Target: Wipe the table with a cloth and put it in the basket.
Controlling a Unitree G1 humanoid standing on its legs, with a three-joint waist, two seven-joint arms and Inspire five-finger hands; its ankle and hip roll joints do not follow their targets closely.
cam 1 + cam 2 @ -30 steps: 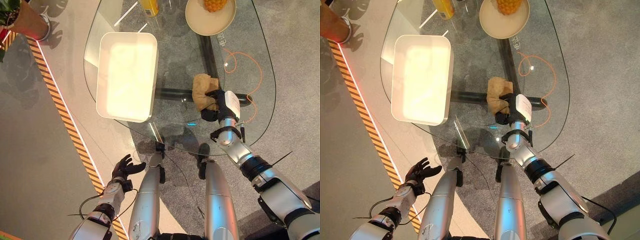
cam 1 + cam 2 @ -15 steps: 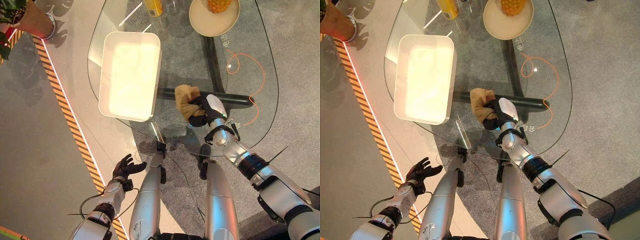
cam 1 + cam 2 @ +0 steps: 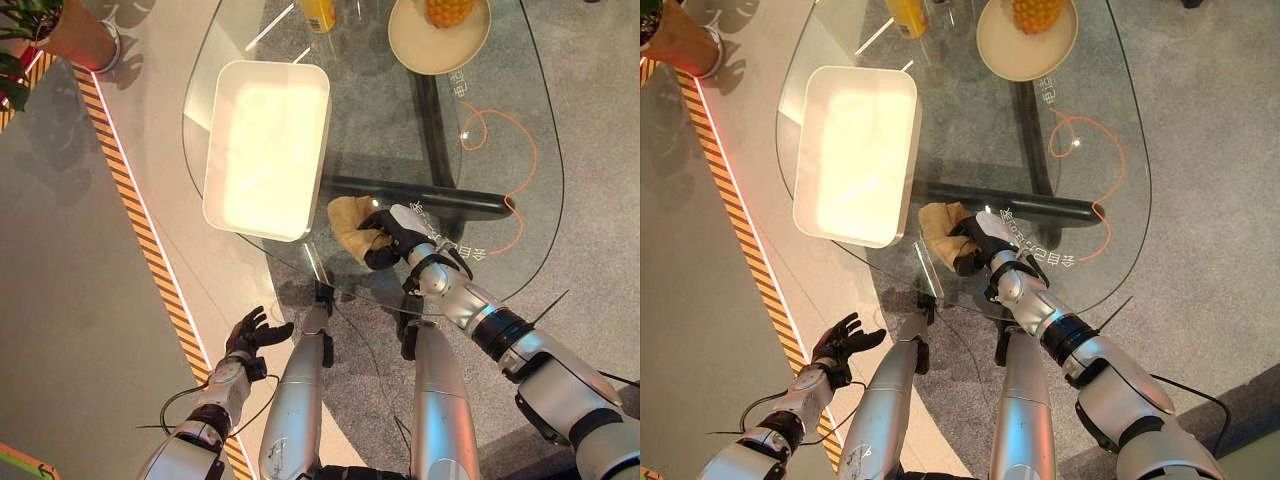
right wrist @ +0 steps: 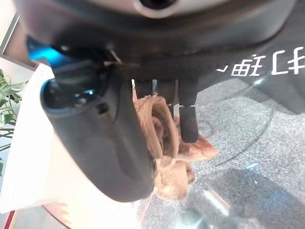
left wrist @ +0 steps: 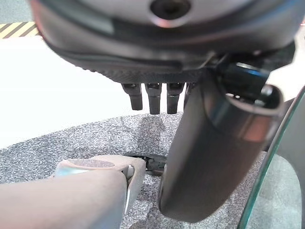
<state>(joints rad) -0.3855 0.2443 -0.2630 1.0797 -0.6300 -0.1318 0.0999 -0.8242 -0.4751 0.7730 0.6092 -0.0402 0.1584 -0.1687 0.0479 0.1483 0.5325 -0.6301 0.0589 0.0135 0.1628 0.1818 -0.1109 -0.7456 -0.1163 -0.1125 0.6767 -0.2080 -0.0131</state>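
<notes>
Two hands before you, operator: left hand (image 3: 248, 335) hangs low beside glass table (image 3: 520, 120), fingers spread, holding nothing. White basket (image 3: 266, 148) sits on table's left part. Tan cloth (image 3: 352, 226) lies bunched on glass near front edge, just right of basket, right hand (image 3: 392, 236) curled round it.

A showroom-like test floor: glass table (image 3: 500, 120), hazard-striped tape (image 3: 140, 240) (yellow-black), grey carpet (image 3: 590, 150), potted plant (image 3: 60, 30).
</notes>
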